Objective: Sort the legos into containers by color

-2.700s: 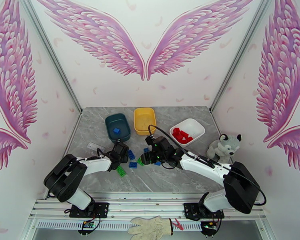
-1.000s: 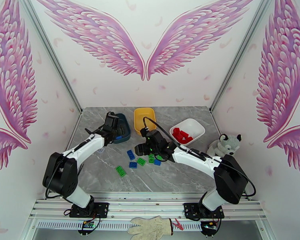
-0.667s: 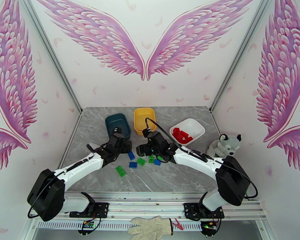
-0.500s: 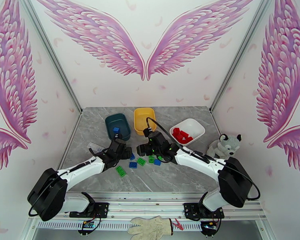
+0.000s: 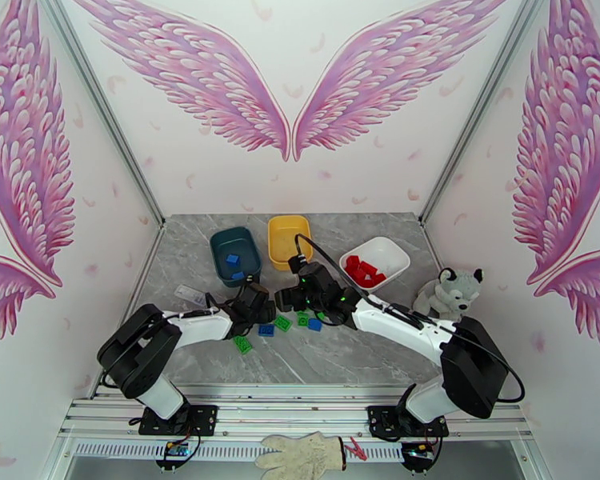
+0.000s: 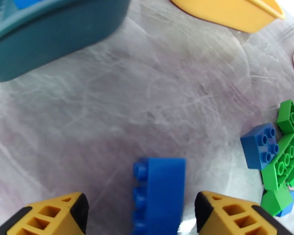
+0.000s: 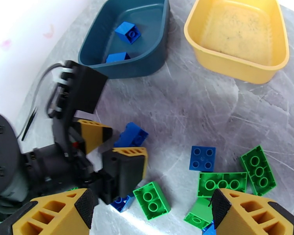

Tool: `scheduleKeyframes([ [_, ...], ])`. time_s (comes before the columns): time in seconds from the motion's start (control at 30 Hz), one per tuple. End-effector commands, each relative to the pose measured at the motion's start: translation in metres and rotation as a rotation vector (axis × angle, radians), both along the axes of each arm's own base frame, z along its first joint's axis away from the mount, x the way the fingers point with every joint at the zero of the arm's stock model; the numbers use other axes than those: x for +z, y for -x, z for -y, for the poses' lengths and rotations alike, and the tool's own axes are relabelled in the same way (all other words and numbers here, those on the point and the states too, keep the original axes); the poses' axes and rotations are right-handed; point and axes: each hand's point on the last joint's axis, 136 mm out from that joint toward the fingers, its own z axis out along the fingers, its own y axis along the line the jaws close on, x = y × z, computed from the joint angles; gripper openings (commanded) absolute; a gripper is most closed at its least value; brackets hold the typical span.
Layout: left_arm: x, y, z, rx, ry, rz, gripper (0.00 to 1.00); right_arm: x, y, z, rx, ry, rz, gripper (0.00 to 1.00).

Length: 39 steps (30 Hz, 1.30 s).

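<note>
Left gripper (image 6: 141,208) has its fingers spread astride a small blue studded plastic brick (image 6: 162,188) lying on its side on the grey marbled table (image 6: 147,94). It looks best to centre it, then squeeze its flat faces squarely. Right gripper (image 7: 153,206), also spread, hovers over green studded plastic bricks (image 7: 221,181). Beyond sits the shallow dark teal plastic tub (image 7: 147,61), holding two more blue bricks (image 7: 127,31).

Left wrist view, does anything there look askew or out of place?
Yes: the blue brick between the fingers of the open left pincer lies tipped on its side, studs facing sideways, whereas the small blue brick to its right lies studs up. Nothing looks spilled or damaged.
</note>
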Motion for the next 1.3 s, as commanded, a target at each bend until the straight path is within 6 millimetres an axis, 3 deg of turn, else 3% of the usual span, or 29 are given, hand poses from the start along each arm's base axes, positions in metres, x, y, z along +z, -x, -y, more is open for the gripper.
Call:
scheduleKeyframes([
  [0.0,0.001,-0.012,0.015,-0.008,0.023,0.009,0.73,0.005,0.003,0.004,-0.014,-0.002,0.013,0.85],
  [0.3,0.001,-0.015,0.012,-0.006,-0.072,0.025,0.67,0.005,0.002,0.006,-0.024,0.005,0.017,0.85],
  [0.53,0.014,-0.011,0.010,-0.016,-0.138,0.056,0.55,0.005,0.001,0.007,-0.028,0.008,0.019,0.85],
  [0.8,0.023,-0.010,0.010,-0.028,-0.144,0.070,0.33,0.006,0.002,0.008,-0.029,0.002,0.023,0.83],
  [1.07,0.063,-0.009,-0.011,0.010,-0.069,0.135,0.27,0.013,0.007,0.004,-0.004,-0.040,0.029,0.78],
  [1.27,0.097,-0.025,-0.044,0.076,0.012,0.179,0.27,0.022,0.022,-0.023,0.141,-0.157,0.012,0.78],
])
